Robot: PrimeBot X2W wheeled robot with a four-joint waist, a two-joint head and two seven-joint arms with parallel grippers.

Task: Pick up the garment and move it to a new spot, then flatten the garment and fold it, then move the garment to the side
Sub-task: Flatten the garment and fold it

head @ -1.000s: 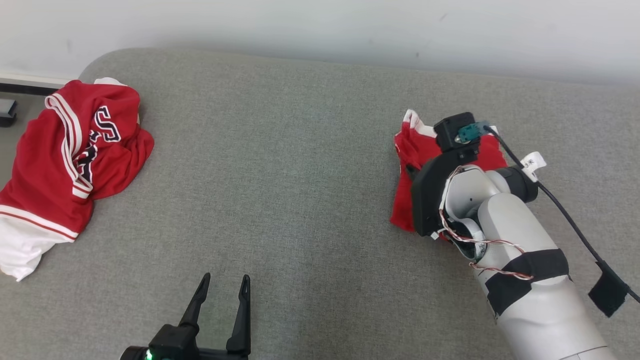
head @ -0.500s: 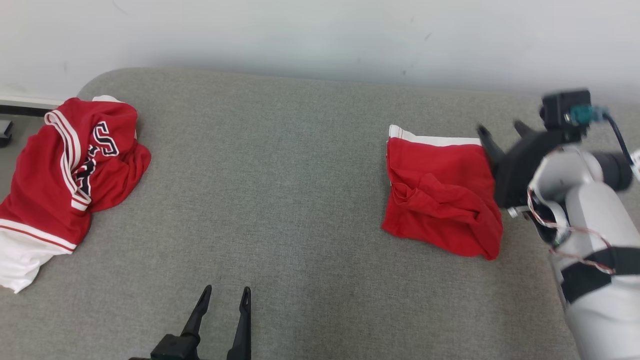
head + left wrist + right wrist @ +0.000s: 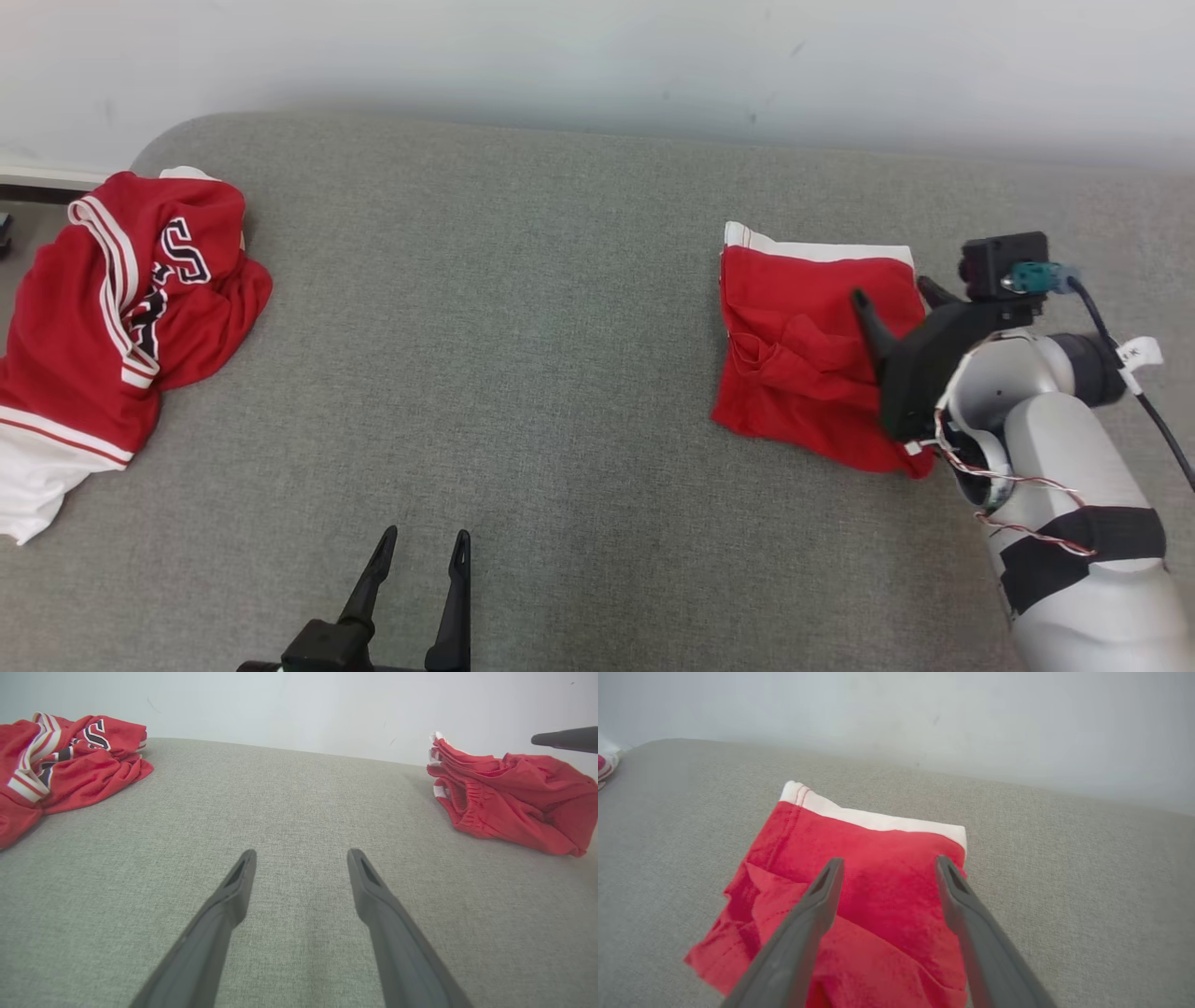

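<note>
Nearest, at the bottom edge of the head view: left gripper, two long dark fingers spread wide, clasping nothing, poised over bare grey woven cushion. Well apart from anything red on either side.

Farther out, to the right: right gripper, likewise spread wide with nothing between the fingers, poised over the right-hand part of the folded red garment with a white band. Looks lifted well clear of the cloth in the right wrist view, though hard to say for certain. Points away from the robot and a little leftward, toward the white band along the far edge.

Garment on the right half of the cushion: a rough rectangle, slightly longer near-to-far than across, near corner rumpled. Directly beneath and ahead of the right gripper, so plainly the nearer arm.

Far left, up by the pale wall: crumpled red jersey with white stripes and dark lettering, well apart from both grippers.

Judging by the fold, probably at the final shift sideways or just done with it; any further move likely calls for closing on the near or right edge.
</note>
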